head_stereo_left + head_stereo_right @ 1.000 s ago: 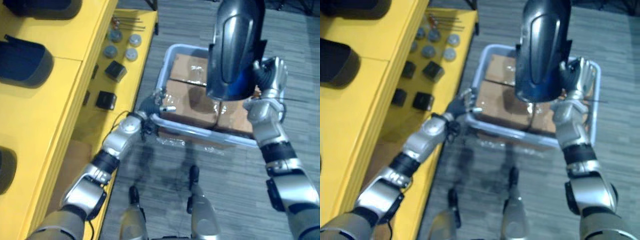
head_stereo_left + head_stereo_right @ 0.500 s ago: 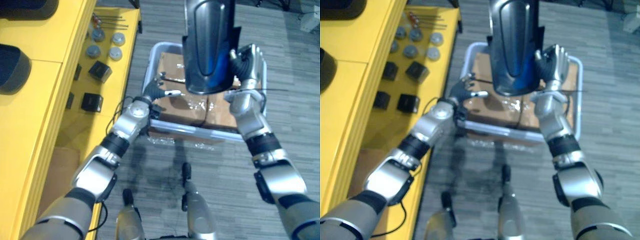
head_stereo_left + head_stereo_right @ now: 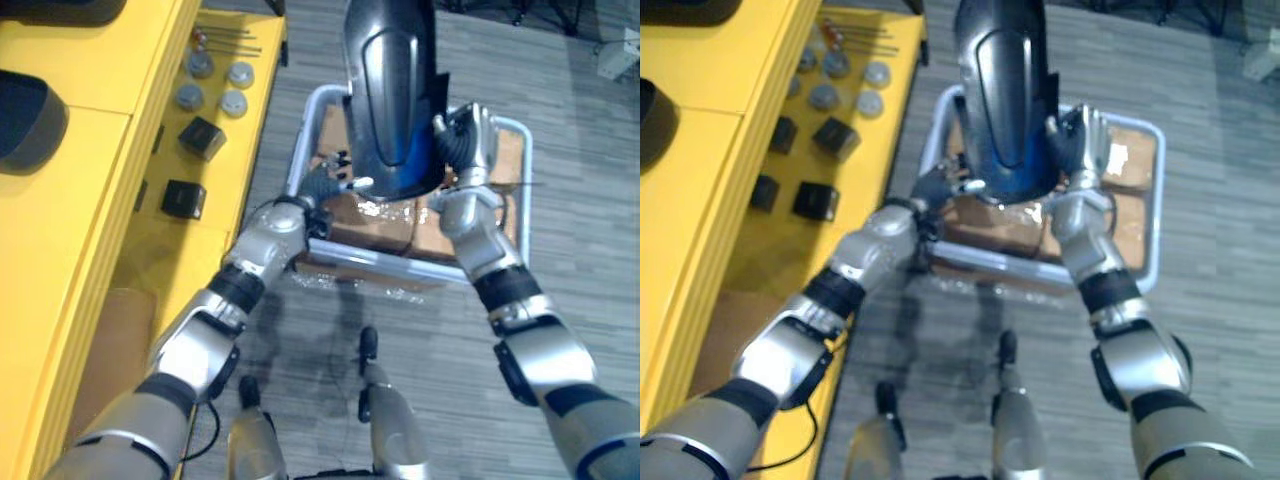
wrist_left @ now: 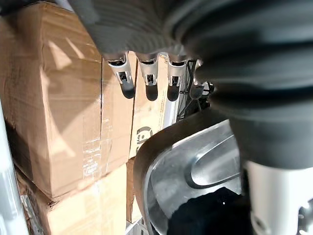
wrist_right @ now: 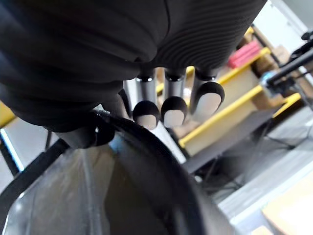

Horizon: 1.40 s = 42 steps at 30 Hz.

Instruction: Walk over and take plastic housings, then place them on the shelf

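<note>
I hold the dark glossy plastic housing (image 3: 392, 95) upright in the air, above the pale grey crate (image 3: 400, 267) of cardboard boxes (image 3: 375, 225). My right hand grips its side and my left hand (image 3: 325, 186) is open beside it, fingers straight, not curled. The yellow shelf (image 3: 80, 230) stands to my left.

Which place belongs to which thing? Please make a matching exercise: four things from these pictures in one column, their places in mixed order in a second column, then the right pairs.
Things
1. plastic housing
2. cardboard boxes
3. black blocks
4. grey round caps

Places
A. lower yellow shelf, far end
B. inside the pale crate on the floor
C. held up in the right hand
D. lower yellow shelf, nearer the robot than the other small parts

Pairs: 1-C, 2-B, 3-D, 4-A
</note>
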Available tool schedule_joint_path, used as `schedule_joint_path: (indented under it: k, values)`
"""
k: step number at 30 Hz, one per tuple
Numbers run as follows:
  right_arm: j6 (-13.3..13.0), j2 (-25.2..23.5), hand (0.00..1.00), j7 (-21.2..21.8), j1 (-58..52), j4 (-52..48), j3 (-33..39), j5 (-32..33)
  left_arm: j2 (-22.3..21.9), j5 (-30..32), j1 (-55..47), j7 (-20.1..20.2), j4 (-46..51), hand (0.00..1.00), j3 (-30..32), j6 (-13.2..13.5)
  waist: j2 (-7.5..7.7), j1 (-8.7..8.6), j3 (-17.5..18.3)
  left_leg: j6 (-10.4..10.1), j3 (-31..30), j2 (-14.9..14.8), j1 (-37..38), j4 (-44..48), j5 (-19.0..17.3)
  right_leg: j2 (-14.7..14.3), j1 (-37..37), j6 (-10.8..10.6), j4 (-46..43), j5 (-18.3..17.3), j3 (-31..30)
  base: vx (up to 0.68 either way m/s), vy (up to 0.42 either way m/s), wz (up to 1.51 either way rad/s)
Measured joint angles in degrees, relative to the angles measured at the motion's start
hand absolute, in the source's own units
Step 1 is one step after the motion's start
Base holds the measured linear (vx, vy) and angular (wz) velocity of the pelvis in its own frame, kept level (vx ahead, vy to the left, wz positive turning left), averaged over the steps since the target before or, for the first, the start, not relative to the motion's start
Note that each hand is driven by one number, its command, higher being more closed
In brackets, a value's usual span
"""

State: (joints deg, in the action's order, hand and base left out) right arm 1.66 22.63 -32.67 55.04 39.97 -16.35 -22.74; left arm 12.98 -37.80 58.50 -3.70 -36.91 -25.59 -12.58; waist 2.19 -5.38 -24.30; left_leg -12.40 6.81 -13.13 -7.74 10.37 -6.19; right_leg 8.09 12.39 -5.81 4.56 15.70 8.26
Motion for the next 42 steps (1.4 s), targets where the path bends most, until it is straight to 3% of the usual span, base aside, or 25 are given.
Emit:
schedule_joint_path:
  k: [9, 13, 20, 25, 26, 34, 38, 42]
  values:
    - [-0.94, -0.43, 1.0, 0.04, -1.46, 0.97, -0.68, -0.59, -0.05, 0.11, -0.36, 0.04, 0.01, 0.0, -0.02, 1.01, 0.0, 0.28, 0.0, 0.0, -0.34, -0.02, -0.19, 0.07, 0.0, 0.03, -0.17, 0.0, 0.0, 0.02, 0.56, 0.0, -0.001, 0.01]
    - [-2.9, -0.74, 1.0, 0.14, -3.56, 0.62, -0.74, -1.08, -0.38, 0.2, -1.54, -0.01, 0.21, 0.0, 0.01, 2.32, 0.0, 0.41, 0.0, 0.0, -0.53, -0.02, -0.12, 0.2, 0.0, 0.03, -0.4, 0.0, 0.0, 0.02, 0.68, 0.0, 0.0, 0.01]
    - [-5.53, -1.15, 1.0, 0.95, -10.36, -6.25, -3.12, -2.9, -1.0, 0.99, -6.58, -0.38, 1.51, 0.0, 0.02, 2.48, 0.01, 0.56, 0.01, 0.0, -0.53, -0.04, -0.03, 0.21, 0.0, 0.0, -0.48, -0.01, 0.0, 0.01, 0.67, 0.0, 0.0, 0.0]
    - [-5.64, -2.0, 1.0, 1.45, -14.48, -10.45, -4.17, -2.93, -0.93, 2.84, -9.76, -1.36, 2.32, 0.0, -0.24, 2.52, 0.01, 1.18, 0.02, 0.0, -0.52, -0.03, 0.02, 0.2, 0.0, 0.0, -0.52, 0.0, 0.0, 0.02, 0.65, 0.0, 0.0, 0.0]
    - [-5.64, -2.33, 1.0, 1.46, -15.04, -10.76, -4.23, -2.94, -0.95, 2.88, -10.48, -1.69, 2.41, 1.0, -0.45, 2.55, 0.02, 1.33, 0.02, 0.0, -0.52, -0.03, 0.06, 0.2, 0.0, 0.0, -0.54, 0.0, 0.0, 0.02, 0.65, 0.0, 0.0, 0.0]
    - [-5.63, -3.76, 1.0, 1.4, -19.04, -13.08, -5.72, -2.88, -0.96, 4.52, -14.44, -2.49, 2.5, 1.0, -0.77, 5.19, 0.27, 1.66, 0.18, 0.01, -0.55, -0.01, 0.75, 0.06, 0.01, 0.02, -1.3, 0.0, 0.04, 0.01, 0.61, 0.0, 0.0, 0.0]
    - [-5.52, -3.82, 1.0, 0.65, -20.45, -15.65, -5.73, -2.78, -1.0, 4.49, -14.61, -4.29, 2.59, 1.0, -1.01, 9.12, 0.37, 1.61, 0.26, 0.01, -0.57, 0.0, 0.86, -0.14, 0.0, 0.04, -1.65, -0.03, 0.05, -0.39, 0.62, 0.0, 0.0, 0.0]
    - [-5.37, -4.52, 1.0, -0.33, -21.15, -17.53, -5.72, -2.77, -0.87, 2.46, -14.63, -5.12, 2.58, 1.0, -1.07, 9.63, 0.32, 1.51, 0.32, -0.02, -0.09, 0.01, 1.74, -0.47, 0.05, 0.02, -1.66, -0.05, 0.05, -0.31, 0.35, 0.01, 0.002, -0.03]
